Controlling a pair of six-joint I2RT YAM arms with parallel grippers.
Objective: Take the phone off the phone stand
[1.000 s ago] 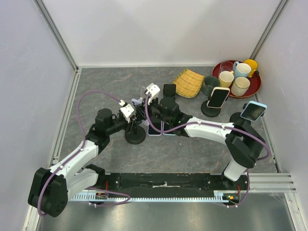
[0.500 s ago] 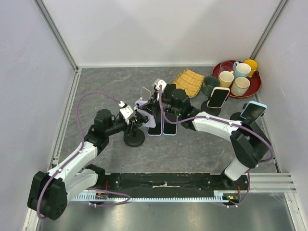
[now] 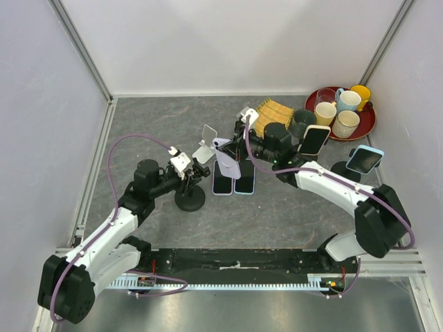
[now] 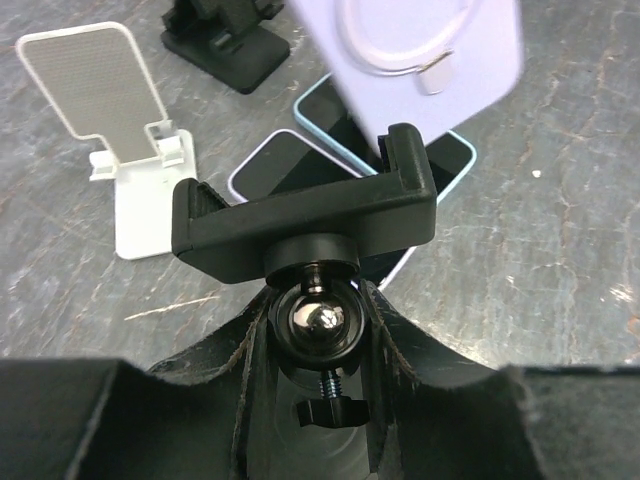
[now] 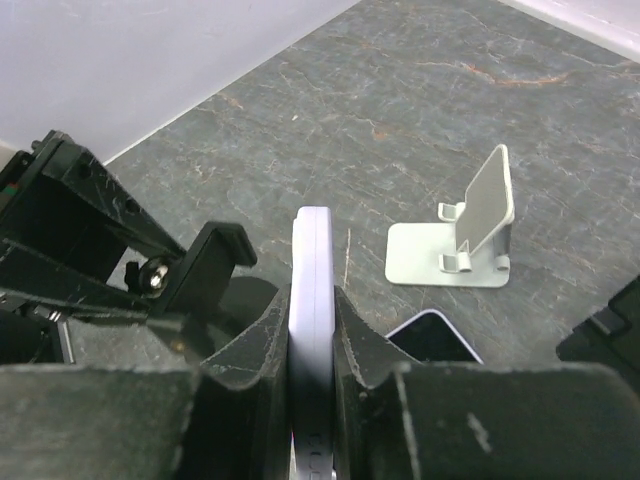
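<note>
Your right gripper (image 5: 312, 340) pinches the phone (image 5: 311, 255) — phone stand (image 5: 212, 265) just beside it. Your left gripper (image 4: 318, 335) clamps the stand's ball joint

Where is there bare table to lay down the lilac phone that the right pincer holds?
Bare table runs from the left rail to the white stand. Another patch lies between the two flat phones and the black base rail. The far right is crowded: bamboo mat, red tray of cups, two loaded stands.
</note>
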